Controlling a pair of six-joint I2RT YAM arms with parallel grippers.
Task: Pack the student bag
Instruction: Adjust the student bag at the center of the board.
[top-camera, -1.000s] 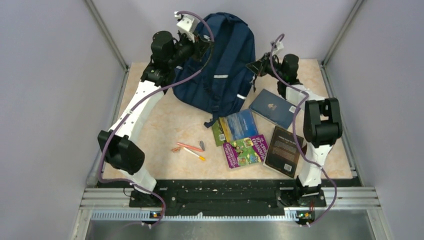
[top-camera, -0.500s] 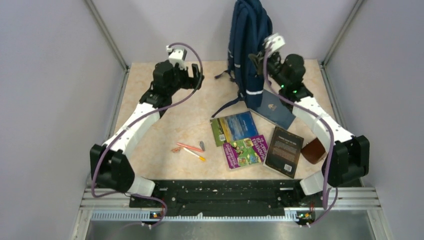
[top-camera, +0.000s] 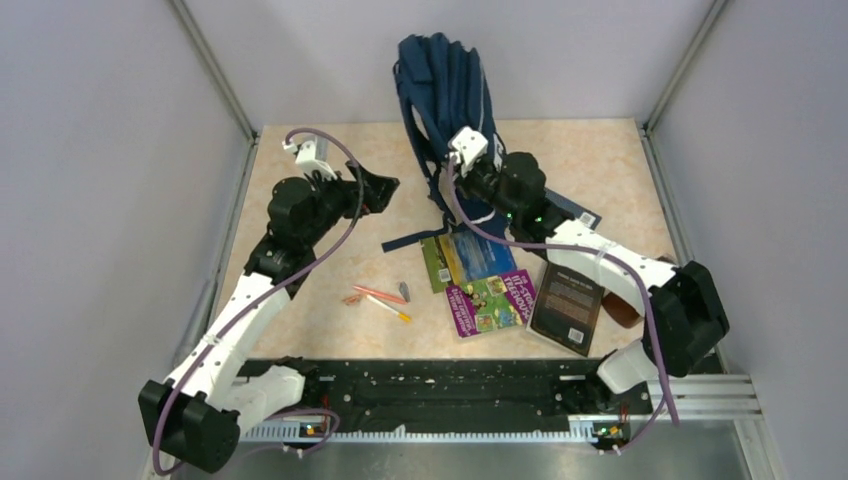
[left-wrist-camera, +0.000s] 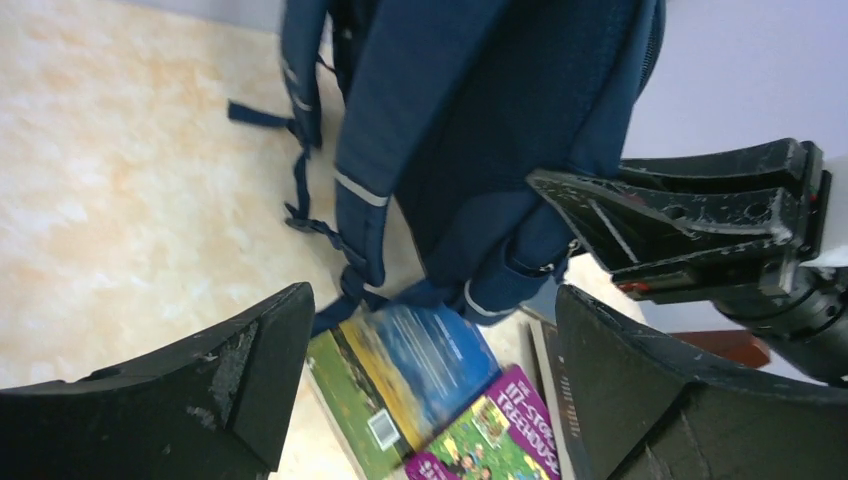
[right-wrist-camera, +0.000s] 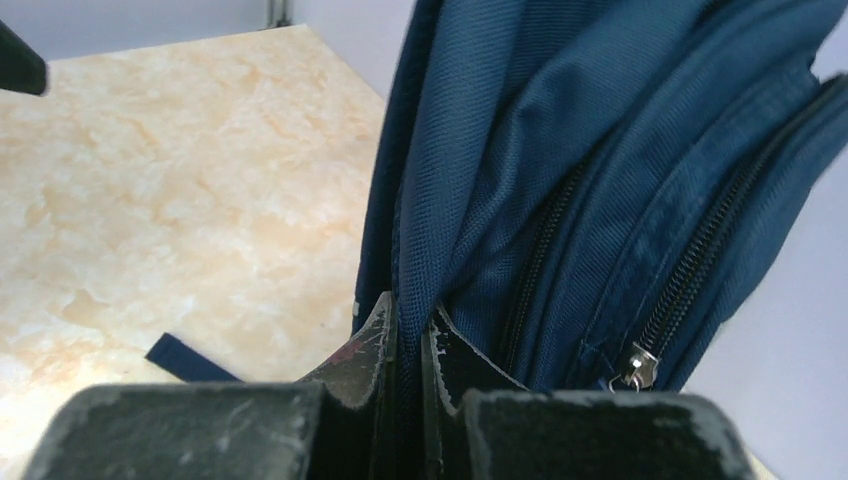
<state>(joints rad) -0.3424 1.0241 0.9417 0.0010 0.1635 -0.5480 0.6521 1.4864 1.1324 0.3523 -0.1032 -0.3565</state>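
The student bag (top-camera: 445, 90) stands upright at the top centre of the frame, and the right gripper (right-wrist-camera: 410, 322) has it by the side, jaws pinching a fold of navy fabric. Left of it, the left gripper (top-camera: 384, 186) hovers over the worktop (top-camera: 600, 160), jaws spread wide, holding nothing.

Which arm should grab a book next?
Probably left. The left gripper is open and empty near the books, while the right gripper is pinched shut on the student bag, holding it upright.
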